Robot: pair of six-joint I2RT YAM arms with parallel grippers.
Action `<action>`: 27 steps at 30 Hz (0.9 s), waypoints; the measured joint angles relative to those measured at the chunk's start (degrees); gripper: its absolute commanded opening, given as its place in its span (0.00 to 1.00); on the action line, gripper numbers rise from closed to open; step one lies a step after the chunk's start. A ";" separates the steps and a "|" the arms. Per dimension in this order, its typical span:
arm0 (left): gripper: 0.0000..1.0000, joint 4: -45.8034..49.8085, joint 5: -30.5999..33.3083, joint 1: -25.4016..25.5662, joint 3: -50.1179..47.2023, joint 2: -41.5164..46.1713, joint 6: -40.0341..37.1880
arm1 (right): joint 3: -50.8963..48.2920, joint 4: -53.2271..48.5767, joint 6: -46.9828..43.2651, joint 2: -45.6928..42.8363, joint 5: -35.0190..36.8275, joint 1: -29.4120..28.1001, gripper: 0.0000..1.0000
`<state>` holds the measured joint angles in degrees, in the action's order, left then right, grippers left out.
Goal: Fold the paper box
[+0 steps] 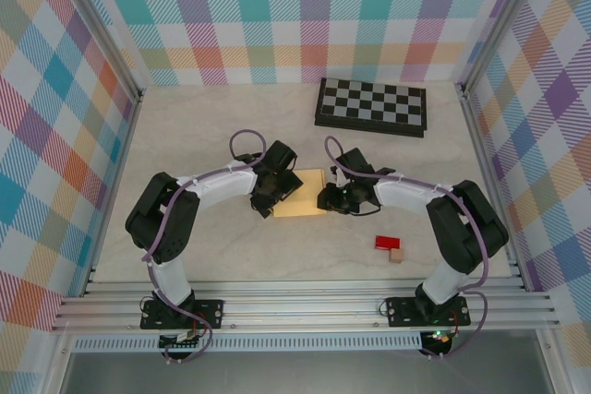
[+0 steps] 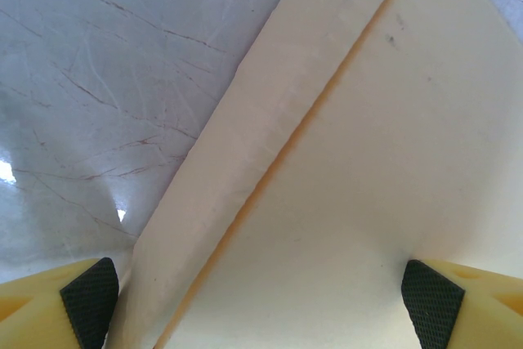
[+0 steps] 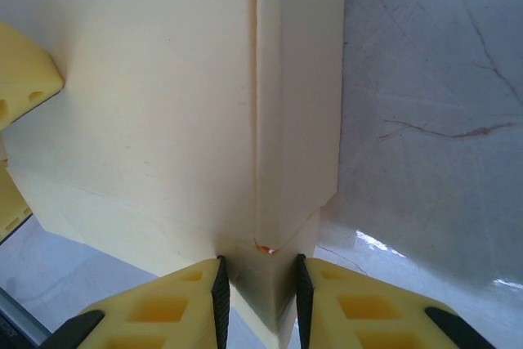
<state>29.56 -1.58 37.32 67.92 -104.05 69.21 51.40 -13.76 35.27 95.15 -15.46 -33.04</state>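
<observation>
Closest to the arm bases, a red block (image 1: 387, 243) and a tan block (image 1: 396, 256) sit touching each other on the counter (image 1: 212, 136). They are on the right side, near the right arm.

A little farther back, the paper box (image 1: 307, 202) lies in the middle of the counter, between the two arms. It is pale yellow card. The left fingers (image 1: 277, 198) are at its left edge. The right fingers (image 1: 326, 198) are at its right edge.

In the left wrist view, the two black pads (image 2: 90, 304) are spread wide apart and squeeze nothing. The card lies between them, with a long fold line running up and away. The right-hand pad may be touching the card, but it is hard to be sure.

In the right wrist view, the fingers are pulled in close. Their pads (image 3: 219, 292) pinch a narrow folded strip at the edge of the paper box. The bare counter shows to the right of that strip.

Farthest back, a black-and-white checkerboard (image 1: 371, 106) lies flat near the back wall, right of the middle and well apart from the paper box.
</observation>
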 measured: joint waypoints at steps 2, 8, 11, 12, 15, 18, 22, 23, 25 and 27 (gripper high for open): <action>0.92 -0.22 0.00 0.02 -0.17 0.00 0.00 | -0.44 0.74 -0.11 -0.02 -0.02 0.00 0.28; 0.92 -0.44 0.11 0.07 -0.28 0.00 -0.02 | -2.05 3.56 -0.13 0.00 0.33 0.00 0.28; 0.92 -0.44 0.13 0.07 -0.28 0.00 -0.02 | -2.36 4.09 -0.17 -0.11 0.76 0.00 0.29; 0.92 -0.44 0.13 0.07 -0.28 0.00 -0.02 | -2.36 4.04 -0.20 -0.17 1.11 0.00 0.30; 0.92 -0.55 0.15 0.07 -0.28 0.00 0.00 | -2.34 3.76 -0.59 -0.39 2.01 -0.09 0.31; 0.92 -1.09 0.28 0.07 -0.28 -0.07 0.00 | -2.32 3.87 -1.25 -0.44 3.08 -0.11 0.31; 0.92 -1.25 0.35 0.07 -0.28 -0.11 0.00 | -2.32 3.82 -1.64 -0.48 3.72 -0.11 0.34; 0.92 -1.25 0.37 0.07 -0.28 -0.13 0.00 | -2.32 3.82 -1.66 -0.48 3.80 -0.11 0.34; 0.92 -1.22 0.37 0.07 -0.28 -0.11 -0.02 | -2.32 3.67 -1.81 -0.50 3.87 -0.11 0.34; 0.92 -1.22 0.37 0.07 -0.28 -0.13 -0.02 | -2.32 3.61 -1.88 -0.61 3.87 -0.11 0.34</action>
<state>28.34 -1.21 37.39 67.64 -104.18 69.19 49.08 -10.15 33.39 94.54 -11.60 -33.15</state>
